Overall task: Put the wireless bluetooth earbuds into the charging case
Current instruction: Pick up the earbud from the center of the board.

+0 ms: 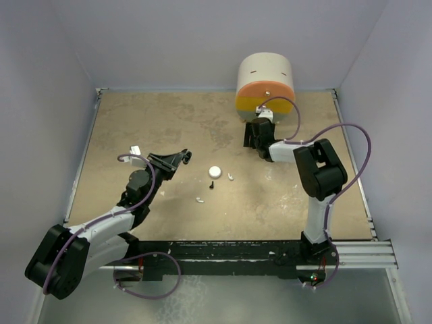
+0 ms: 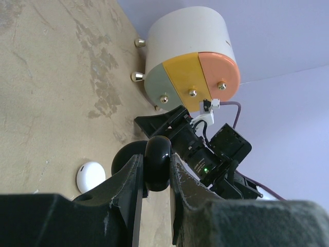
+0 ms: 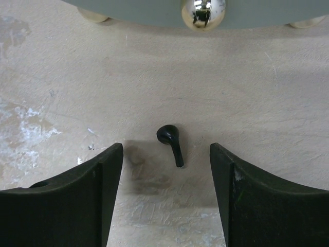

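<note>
the top view hides what sits under the right pincer (image 1: 254, 137); only the right wrist view shows it, a black earbud (image 3: 170, 142) lying on the desk (image 1: 155, 121) between the spread fingers, touched by neither, with a chrome knob (image 3: 203, 11) of the drum at 12 o'clock. the left wrist view shows that the left pincer (image 1: 181, 157) is pinching a glossy black case (image 2: 157, 163) between its fingertips, lifted off the desk. the top view alone gives the loose pieces at mid-desk: a white round disc (image 1: 215, 171), a second black earbud (image 1: 211, 183) just at its 6 o'clock, one white earbud (image 1: 231, 177) at its 4 o'clock and another white earbud (image 1: 200, 200) at its 7 o'clock. count: four earbuds, two black and two white; one white disc; one black case; one white drum (image 1: 264, 82), its face split into grey-green, yellow and orange segments, each with one knob. the left arm stretches low from 7 o'clock toward the centre. the right arm rises from 5 o'clock, folds at the elbow and reaches down to the foot of the drum at 1 o'clock.
</note>
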Motion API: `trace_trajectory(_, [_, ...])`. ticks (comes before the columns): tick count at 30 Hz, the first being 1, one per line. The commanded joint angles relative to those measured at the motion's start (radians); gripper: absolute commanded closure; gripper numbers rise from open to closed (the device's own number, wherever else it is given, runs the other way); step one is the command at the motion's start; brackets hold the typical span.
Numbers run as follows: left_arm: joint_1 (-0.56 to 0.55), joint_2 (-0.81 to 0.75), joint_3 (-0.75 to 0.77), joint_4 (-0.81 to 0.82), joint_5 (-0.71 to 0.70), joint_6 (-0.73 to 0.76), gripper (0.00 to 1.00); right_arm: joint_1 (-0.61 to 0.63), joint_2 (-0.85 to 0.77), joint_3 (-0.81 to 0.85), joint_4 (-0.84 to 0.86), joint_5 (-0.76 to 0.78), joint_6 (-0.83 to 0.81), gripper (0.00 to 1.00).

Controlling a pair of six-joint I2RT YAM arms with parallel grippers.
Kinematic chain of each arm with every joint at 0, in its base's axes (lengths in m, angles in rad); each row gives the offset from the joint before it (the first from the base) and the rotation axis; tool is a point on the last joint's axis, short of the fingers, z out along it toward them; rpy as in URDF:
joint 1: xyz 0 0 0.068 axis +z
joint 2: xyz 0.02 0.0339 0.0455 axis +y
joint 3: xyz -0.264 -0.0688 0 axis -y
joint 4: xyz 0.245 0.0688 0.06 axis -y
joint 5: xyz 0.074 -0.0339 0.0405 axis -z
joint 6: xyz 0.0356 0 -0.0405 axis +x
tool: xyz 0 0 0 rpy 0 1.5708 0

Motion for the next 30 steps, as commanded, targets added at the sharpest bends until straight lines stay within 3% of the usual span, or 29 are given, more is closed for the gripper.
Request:
trace_trajectory(1, [0.003,0.000,0.007,0.049,-0.008,-0.001,1.00,0.020,0.029,0.054,-0.069,0.064,-0.018,0.31])
trace_trajectory(15, [0.004,-0.013,-0.001,0.044,-0.013,0.000,1.00,0.058,0.093,0.110,-0.145,0.170,0.025,0.38])
trace_trajectory(30, [0.004,-0.023,-0.007,0.040,-0.018,0.000,1.00,0.058,0.103,0.115,-0.166,0.159,0.054,0.47])
